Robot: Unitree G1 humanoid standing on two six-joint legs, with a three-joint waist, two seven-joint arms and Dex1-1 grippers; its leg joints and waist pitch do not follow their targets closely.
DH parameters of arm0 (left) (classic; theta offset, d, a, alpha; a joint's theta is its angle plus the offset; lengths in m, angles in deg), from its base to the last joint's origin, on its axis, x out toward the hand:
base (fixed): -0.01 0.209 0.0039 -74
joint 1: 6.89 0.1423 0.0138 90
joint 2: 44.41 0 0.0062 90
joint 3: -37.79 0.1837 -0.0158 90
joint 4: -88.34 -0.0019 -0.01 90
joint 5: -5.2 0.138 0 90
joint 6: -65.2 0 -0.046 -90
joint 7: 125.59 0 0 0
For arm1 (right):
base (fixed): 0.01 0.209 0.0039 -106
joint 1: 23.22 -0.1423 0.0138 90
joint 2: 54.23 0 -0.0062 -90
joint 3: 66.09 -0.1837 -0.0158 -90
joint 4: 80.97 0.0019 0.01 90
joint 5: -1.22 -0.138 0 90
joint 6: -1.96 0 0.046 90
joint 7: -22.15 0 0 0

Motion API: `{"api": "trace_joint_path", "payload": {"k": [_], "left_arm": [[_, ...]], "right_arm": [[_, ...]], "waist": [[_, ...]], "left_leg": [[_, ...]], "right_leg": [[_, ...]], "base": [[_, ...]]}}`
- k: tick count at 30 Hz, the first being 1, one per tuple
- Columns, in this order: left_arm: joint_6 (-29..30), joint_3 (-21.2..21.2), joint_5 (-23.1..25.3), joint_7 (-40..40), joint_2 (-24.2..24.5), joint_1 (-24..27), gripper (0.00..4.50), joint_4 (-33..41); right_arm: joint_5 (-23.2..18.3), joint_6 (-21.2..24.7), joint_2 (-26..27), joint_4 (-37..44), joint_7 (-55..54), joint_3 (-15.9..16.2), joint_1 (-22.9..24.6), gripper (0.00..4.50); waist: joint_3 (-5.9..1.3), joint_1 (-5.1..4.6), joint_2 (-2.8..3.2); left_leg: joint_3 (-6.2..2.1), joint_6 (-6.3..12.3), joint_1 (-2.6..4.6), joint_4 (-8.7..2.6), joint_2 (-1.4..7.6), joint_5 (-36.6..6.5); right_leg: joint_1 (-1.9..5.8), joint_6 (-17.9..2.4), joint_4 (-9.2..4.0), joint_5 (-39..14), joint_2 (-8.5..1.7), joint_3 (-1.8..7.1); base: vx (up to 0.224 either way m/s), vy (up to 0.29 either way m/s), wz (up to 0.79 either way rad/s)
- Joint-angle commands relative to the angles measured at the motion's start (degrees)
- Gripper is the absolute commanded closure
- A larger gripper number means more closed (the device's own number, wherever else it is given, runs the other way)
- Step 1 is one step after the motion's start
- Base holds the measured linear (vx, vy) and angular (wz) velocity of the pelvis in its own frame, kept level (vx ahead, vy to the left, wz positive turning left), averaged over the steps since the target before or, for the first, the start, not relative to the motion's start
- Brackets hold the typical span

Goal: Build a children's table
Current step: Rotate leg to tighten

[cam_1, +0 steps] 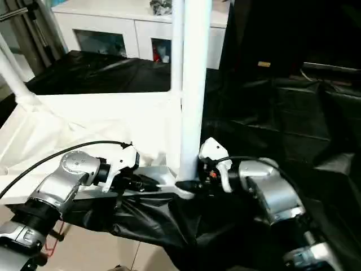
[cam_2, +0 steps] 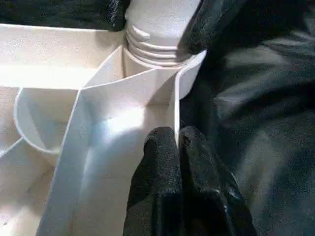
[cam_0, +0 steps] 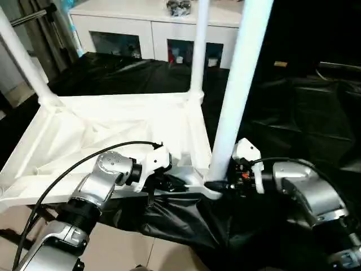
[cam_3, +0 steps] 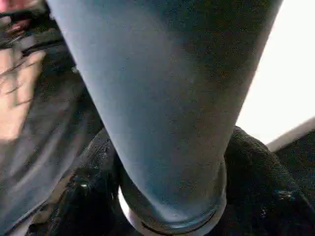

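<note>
Three legs upright in upturned tabletop. Left gripper clenched on tabletop rim wall; right gripper wrapped round near leg base.

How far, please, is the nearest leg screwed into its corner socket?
Not fully: the leg stands upright in the socket, but several thread rings still show above the rim.

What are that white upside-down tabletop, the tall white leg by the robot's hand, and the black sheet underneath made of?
The tabletop looks like moulded white plastic: thin ribs, smooth, slightly glossy walls. The leg seems the same plastic, a smooth tapered tube with a threaded end in the corner socket. The black sheet is soft, probably cloth or thin film: it creases and shines faintly.
</note>
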Motion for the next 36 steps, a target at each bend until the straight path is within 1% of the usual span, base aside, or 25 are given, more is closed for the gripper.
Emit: {"api": "trace_joint_path", "payload": {"k": [1, 2, 3, 4, 5, 6, 8, 10, 11, 12, 14, 15, 17, 19, 20, 22, 23, 25, 26, 27, 28, 29, 30, 33, 36], "left_arm": [[0.8, 0.6, 1.4, 7.5, -3.9, -2.0, 4.5, -2.3], [1.2, 0.5, 1.5, 8.5, -4.5, -2.4, 4.5, -2.8], [2.0, 0.2, 2.0, 11.4, -6.0, -3.2, 4.5, -4.0], [2.6, 0.0, 2.6, 14.3, -7.2, -4.0, 4.5, -5.1], [3.1, -0.1, 3.0, 16.4, -8.3, -4.8, 4.5, -6.1], [5.4, -0.6, 3.9, 22.3, -10.7, -6.7, 4.5, -8.4], [7.0, -1.0, 4.2, 25.8, -12.3, -7.9, 4.5, -9.9], [7.5, -1.3, 4.0, 26.8, -13.8, -8.5, 4.5, -10.4], [7.4, -1.6, 4.0, 27.4, -15.0, -8.9, 4.5, -10.9], [6.9, -1.5, 4.0, 27.3, -15.7, -9.1, 4.5, -11.1], [5.6, -1.2, 4.0, 26.0, -16.2, -9.2, 4.5, -11.2], [5.4, -1.1, 3.9, 25.5, -16.1, -9.1, 4.5, -11.0], [4.9, -0.9, 3.9, 24.3, -15.8, -8.9, 4.5, -10.9], [4.9, -0.2, 3.4, 21.2, -14.7, -8.2, 4.5, -9.7], [4.8, 0.3, 2.9, 18.7, -13.7, -7.4, 4.5, -8.4], [4.6, 0.6, 2.6, 16.5, -12.8, -6.6, 4.5, -7.3], [4.2, 0.7, 2.2, 14.7, -12.1, -6.1, 4.5, -6.4], [2.9, 1.1, 1.4, 11.1, -10.5, -4.9, 4.5, -4.9], [2.9, 1.1, 1.4, 11.1, -10.5, -4.9, 4.5, -4.9], [1.6, 1.4, 0.6, 7.6, -8.4, -3.7, 4.5, -3.2], [1.1, 1.4, 0.4, 6.4, -7.7, -3.3, 4.5, -2.7], [1.1, 1.4, 0.4, 6.4, -7.7, -3.3, 4.5, -2.7], [0.7, 1.6, 0.1, 4.8, -6.7, -2.9, 4.5, -2.2], [-0.2, 2.0, -0.6, -0.9, -3.6, -1.9, 4.5, -0.4], [0.4, 2.1, -1.3, -3.8, -2.1, -1.2, 4.5, 1.2]], "right_arm": [[2.1, 0.4, 4.5, -3.5, -6.9, 2.5, -0.3, 1.87], [2.5, 0.3, 5.5, -4.5, -8.8, 2.1, -0.6, 1.87], [2.9, 0.6, 7.5, -6.7, -12.7, 1.1, -1.3, 1.88], [3.2, 1.1, 9.1, -8.4, -15.7, 0.3, -1.9, 1.88], [3.3, 1.3, 10.6, -9.8, -18.2, -0.4, -2.5, 1.88], [3.6, 2.1, 13.3, -11.6, -22.5, -1.3, -3.7, 1.88], [3.9, 2.8, 14.9, -12.9, -25.0, -1.5, -4.6, 1.88], [5.1, 1.9, 16.1, -14.0, -27.0, -1.0, -5.4, 1.88], [6.1, 0.9, 17.1, -15.0, -28.5, -0.9, -6.2, 1.88], [6.4, 0.2, 17.7, -15.6, -29.3, -1.1, -6.8, 1.88], [4.4, 0.6, 18.6, -16.1, -29.0, -3.3, -7.7, 1.32], [3.8, 1.0, 18.6, -15.9, -28.4, -3.7, -7.8, 1.32], [2.6, 1.8, 18.6, -15.4, -26.8, -4.5, -7.8, 0.99], [2.3, 1.9, 17.2, -13.9, -23.9, -3.8, -7.4, 0.9], [2.3, 1.7, 15.2, -12.3, -20.5, -2.4, -6.7, 0.82], [2.3, 1.6, 13.2, -10.6, -16.7, -1.0, -5.9, 0.68], [1.9, 1.4, 11.9, -9.4, -14.1, -0.6, -5.4, 0.68], [1.1, 0.9, 9.2, -7.2, -9.5, 0.1, -4.5, 0.68], [1.1, 0.9, 9.2, -7.2, -9.5, 0.1, -4.5, 0.68], [0.3, 0.6, 5.6, -4.9, -4.2, 1.0, -3.6, 0.68], [0.1, 0.5, 4.5, -4.1, -2.4, 1.3, -3.3, 0.68], [0.1, 0.5, 4.5, -4.1, -2.4, 1.3, -3.3, 0.68], [-0.3, 0.3, 2.8, -3.0, 0.4, 1.9, -2.8, 0.68], [-1.0, 0.3, -1.2, -0.2, 7.9, 3.2, -1.5, 0.68], [-1.5, 0.9, -2.7, 1.3, 11.0, 3.9, -0.9, 0.68]], "waist": [[-2.18, -0.61, -0.66], [-2.27, -0.77, -0.77], [-2.3, -0.85, -1.06], [-2.15, -1.18, -0.76], [-2.14, -1.66, -0.8], [-2.18, -1.71, -0.77], [-2.26, -1.82, -0.77], [-2.32, -1.71, -0.79], [-2.33, -1.92, -0.63], [-2.45, -1.96, -0.62], [-2.59, -1.82, -0.39], [-2.63, -1.78, -0.47], [-2.72, -1.65, -0.34], [-2.85, -1.5, -0.5], [-2.86, -1.48, -0.46], [-2.98, -1.25, -0.63], [-3.13, -1.1, -0.75], [-3.3, -0.87, -0.76], [-3.48, -0.81, -0.71], [-3.49, -0.78, -0.72], [-3.68, -0.49, -0.84], [-3.58, -0.25, -0.62], [-3.55, -0.24, -0.63], [-3.47, 0.53, -0.63], [-3.26, 0.4, -0.48]], "left_leg": [[-1.86, -0.46, 0.96, -4.38, 3.14, -18.3], [-2.24, -1.11, 1.11, -4.51, 3.15, -19.7], [-2.26, -1.18, 1.19, -4.51, 3.21, -19.8], [-2.43, -1.6, 1.29, -4.6, 3.24, -20.9], [-2.54, -1.98, 1.32, -4.67, 3.14, -22.0], [-2.61, -2.15, 1.42, -4.67, 3.13, -22.4], [-2.65, -2.48, 1.7, -4.68, 3.15, -23.1], [-2.53, -1.87, 1.74, -4.65, 3.06, -23.0], [-2.66, -1.6, 1.01, -5.02, 3.16, -21.8], [-2.69, -1.59, 0.91, -5.07, 3.16, -21.5], [-2.42, -1.07, 1.22, -4.97, 3.17, -21.0], [-2.38, -0.84, 1.09, -4.99, 3.15, -20.7], [-2.21, -0.43, 1.11, -4.97, 3.27, -19.6], [-2.11, 0.16, 0.97, -4.86, 3.22, -18.7], [-2.09, 0.37, 0.88, -4.86, 3.24, -18.1], [-1.89, 1.65, 0.68, -4.64, 3.25, -15.9], [-1.89, 2.36, 0.48, -4.52, 3.26, -13.7], [-1.67, 3.64, 0.51, -4.21, 3.26, -11.0], [-1.6, 4.6, 0.26, -4.1, 3.28, -9.0], [-1.62, 4.92, 0.23, -4.1, 3.31, -8.2], [-1.54, 5.89, 0.18, -3.83, 3.34, -6.7], [-1.38, 6.74, 0.22, -3.8, 3.5, -5.9], [-1.34, 6.9, 0.17, -3.8, 3.48, -5.8], [-1.42, 6.54, 0.33, -3.9, 3.73, -7.2], [-1.45, 5.36, 0.45, -4.17, 3.91, -9.3]], "right_leg": [[1.27, -10.7, -5.91, -24.2, -4.48, 2.81], [1.39, -9.0, -6.21, -28.1, -4.66, 2.76], [1.26, -8.5, -6.38, -28.9, -4.74, 2.86], [0.97, -8.2, -6.46, -29.9, -4.72, 2.82], [0.85, -7.6, -6.54, -31.0, -4.57, 2.71], [0.81, -7.3, -6.72, -31.4, -4.62, 2.7], [0.67, -7.3, -6.84, -30.8, -4.59, 2.69], [0.73, -7.3, -7.1, -29.8, -4.6, 2.69], [1.17, -7.7, -6.76, -26.9, -4.53, 2.64], [1.35, -7.9, -6.67, -26.0, -4.56, 2.6], [1.15, -8.8, -6.62, -22.9, -4.53, 2.92], [1.33, -9.1, -6.53, -22.0, -4.53, 2.95], [1.39, -10.3, -6.22, -18.7, -4.48, 3.05], [1.7, -10.8, -6.04, -17.7, -4.57, 3.06], [1.76, -10.9, -5.99, -17.0, -4.63, 3.09], [2.03, -11.2, -5.8, -15.1, -4.69, 3.16], [2.34, -11.6, -5.55, -13.0, -4.68, 3.07], [2.36, -12.8, -5.18, -9.1, -4.64, 3.1], [2.6, -13.6, -4.8, -6.0, -4.61, 3.05], [2.6, -13.9, -4.64, -4.8, -4.57, 2.99], [2.89, -14.6, -4.26, -2.1, -4.45, 2.82], [2.6, -15.1, -4.09, -0.6, -4.36, 2.82], [2.57, -15.3, -4.04, -0.6, -4.31, 2.75], [2.67, -15.1, -4.18, -3.0, -4.41, 2.62], [2.29, -14.7, -4.44, -6.3, -4.31, 2.64]], "base": [[0.0, 0.0, 0.0], [0.0, 0.0, 0.0], [0.0, 0.0, 0.0], [0.0, 0.0, 0.0], [0.0, 0.0, 0.0], [0.0, 0.0, 0.0], [0.0, 0.0, 0.0], [0.0, 0.0, 0.0], [0.0, 0.0, 0.0], [0.0, 0.0, 0.0], [0.0, 0.0, 0.0], [0.0, 0.0, 0.0], [0.0, 0.0, 0.0], [0.0, 0.0, 0.0], [0.0, 0.0, 0.0], [0.0, 0.0, 0.0], [0.0, 0.0, 0.0], [0.0, 0.0, 0.0], [0.0, 0.0, 0.0], [0.0, 0.0, 0.0], [0.0, 0.0, 0.0], [0.0, 0.0, 0.0], [0.0, 0.0, 0.0], [0.0, 0.0, 0.0], [0.0, 0.0, 0.0]]}}
